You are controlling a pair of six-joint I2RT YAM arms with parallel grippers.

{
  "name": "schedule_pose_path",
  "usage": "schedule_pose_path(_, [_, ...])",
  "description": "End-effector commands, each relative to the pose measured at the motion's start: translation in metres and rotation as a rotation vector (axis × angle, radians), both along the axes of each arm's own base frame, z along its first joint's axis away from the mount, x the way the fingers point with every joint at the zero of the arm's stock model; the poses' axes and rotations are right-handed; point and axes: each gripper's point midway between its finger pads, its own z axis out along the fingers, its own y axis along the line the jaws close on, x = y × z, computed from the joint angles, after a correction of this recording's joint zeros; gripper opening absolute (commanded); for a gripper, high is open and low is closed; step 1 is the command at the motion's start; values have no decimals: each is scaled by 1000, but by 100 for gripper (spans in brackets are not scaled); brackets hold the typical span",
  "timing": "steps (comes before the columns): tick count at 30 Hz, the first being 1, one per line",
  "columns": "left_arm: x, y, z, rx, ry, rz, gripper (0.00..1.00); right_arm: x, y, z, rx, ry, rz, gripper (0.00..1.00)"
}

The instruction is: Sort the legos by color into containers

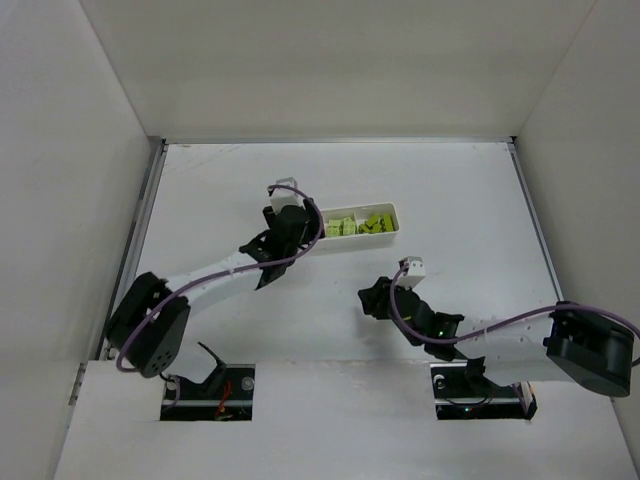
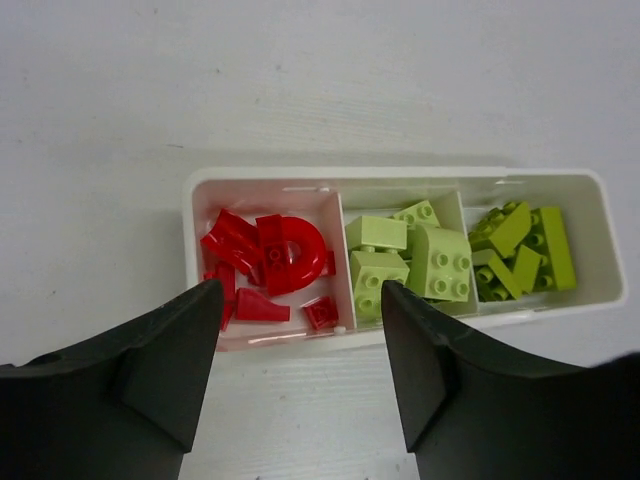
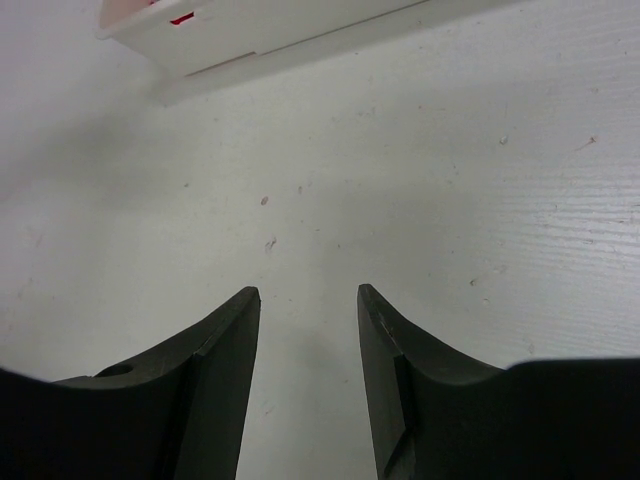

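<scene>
legos (image 2: pixel 290 255): every one in view lies inside the tray (image 2: pixel 390 174), none in a pincer.
red legos (image 2: pixel 240 250): heaped in the compartment at the left of the left wrist view (image 2: pixel 300 198), with no green among them.
yellow-green legos (image 2: pixel 440 262): spread over the middle and right compartments, with no red among them.
tray place: upper middle of the top view, long side running left to right, flat on the table (image 3: pixel 500 200).
left gripper (image 2: pixel 300 300): jaws wide apart with nothing between them. It hangs over the tray's near edge, the gap lying across the red compartment and the inner wall beside it. Judged a stance for letting a brick fall in, not for picking one up.
right gripper (image 3: pixel 308 295): jaws partly apart and empty, low over bare table. It sits at lower centre of the top view, well apart from the tray, whose corner shows at the upper left of its own view. Judged to be parked out of the other arm's way.
loose bricks: none visible on the table, though the arms hide part of it.
progress: judged at or near the end.
</scene>
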Motion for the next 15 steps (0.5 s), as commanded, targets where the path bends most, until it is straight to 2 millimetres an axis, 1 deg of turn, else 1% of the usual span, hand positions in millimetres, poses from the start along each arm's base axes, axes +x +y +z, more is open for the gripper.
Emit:
schedule_pose_path(1, [-17,18,31,-35,-78,11,64,3,0,16,37,-34,-22,50])
schedule_pose_path(2, [-25,25,30,-38,-77,18,66,3,-1,19,48,-36,-25,51])
schedule_pose_path(4, [-39,41,26,-43,-68,32,75,2,-3,22,47,-39,-23,54])
schedule_pose_path(5, [-47,47,23,-50,-64,36,100,2,-5,23,43,-40,-26,55])
schedule_pose_path(10, [-79,86,14,-82,-31,98,100,0,-15,35,28,-51,-47,64])
schedule_pose_path(13, [-93,106,10,-134,-17,148,100,0,-30,40,1,-66,-81,71])
schedule_pose_path(15, [-101,114,6,-154,12,159,100,-2,-42,41,-12,-67,-105,75])
